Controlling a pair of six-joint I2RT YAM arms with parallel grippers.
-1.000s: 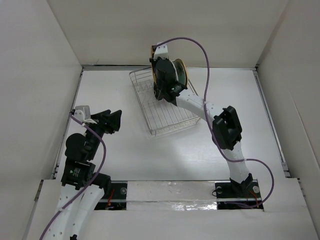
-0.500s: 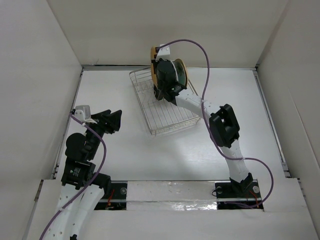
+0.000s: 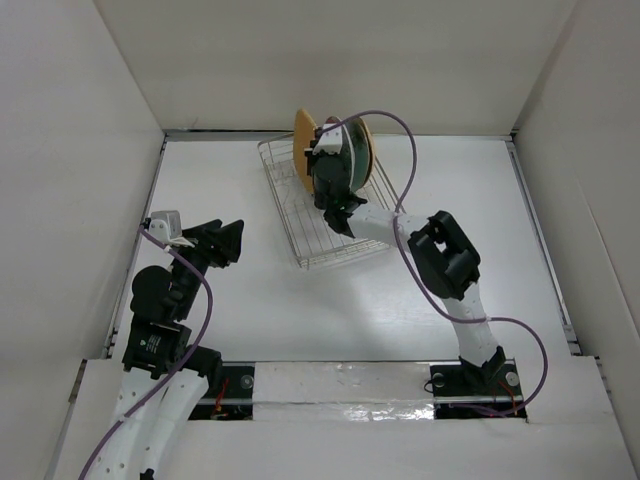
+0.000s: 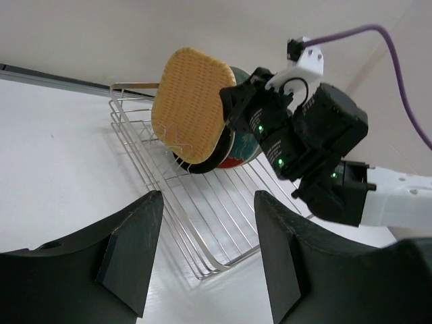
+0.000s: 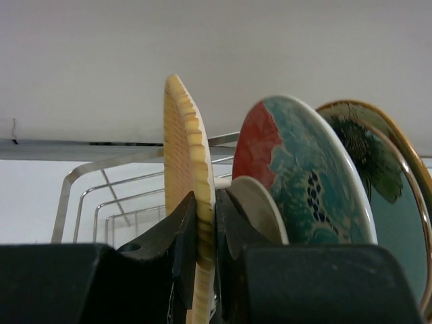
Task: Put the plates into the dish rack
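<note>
The orange-tan woven plate (image 5: 181,148) stands on edge with my right gripper (image 5: 206,206) shut on its rim. It hangs over the far end of the dish rack (image 3: 325,235), seen as the woven plate (image 3: 302,150) beside the right gripper (image 3: 318,152). Right behind it in the rack stand the small cream plate (image 5: 262,202), the red plate with teal flower (image 5: 304,169), a leaf-patterned plate (image 5: 361,138) and a pale green plate (image 5: 399,229). A black plate's edge (image 4: 196,166) shows under the woven plate (image 4: 189,104). My left gripper (image 4: 208,202) is open and holds nothing, left of the rack.
The rack's near half (image 4: 209,223) is bare wire. White walls close in the table (image 3: 480,200) on the far side and both flanks. My left gripper (image 3: 234,243) sits near the left wall. A purple cable (image 3: 400,130) loops above the right arm.
The right arm has folded in toward the rack, and the woven plate has come down and leftward over the rack's far end, showing more of its face. The left arm has not moved.
</note>
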